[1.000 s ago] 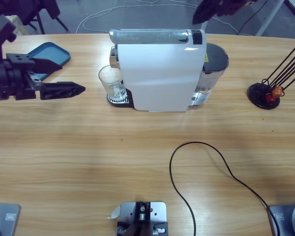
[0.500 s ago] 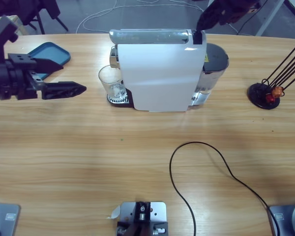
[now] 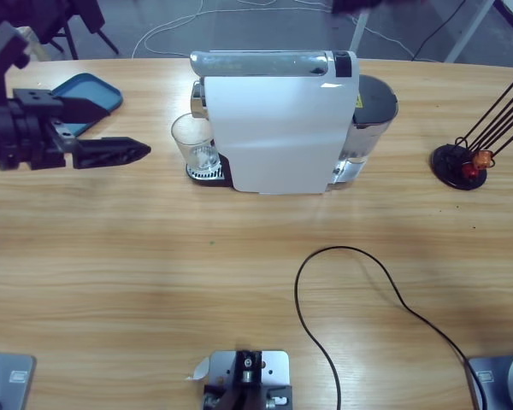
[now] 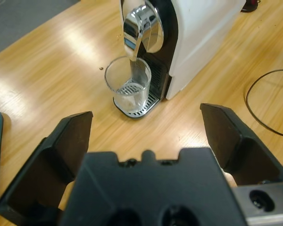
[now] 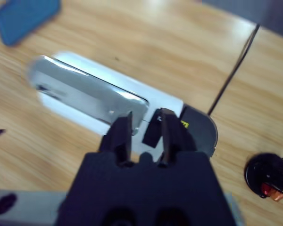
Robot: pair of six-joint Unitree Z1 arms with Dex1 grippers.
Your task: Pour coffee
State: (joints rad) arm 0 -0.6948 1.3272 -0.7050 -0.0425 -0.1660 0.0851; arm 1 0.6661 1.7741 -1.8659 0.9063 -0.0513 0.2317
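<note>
We see even, bright light; glare streaks the desk; the coffee machine looks blurred by motion.

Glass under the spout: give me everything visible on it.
The glass is a clear, straight-sided tumbler, upright on the coffee machine's slotted drip tray, right beneath the chrome spout. No coffee shows in it; the grille shows through its base. Only the tray touches it. The left gripper points at it with jaws wide apart, well short of it.
</note>
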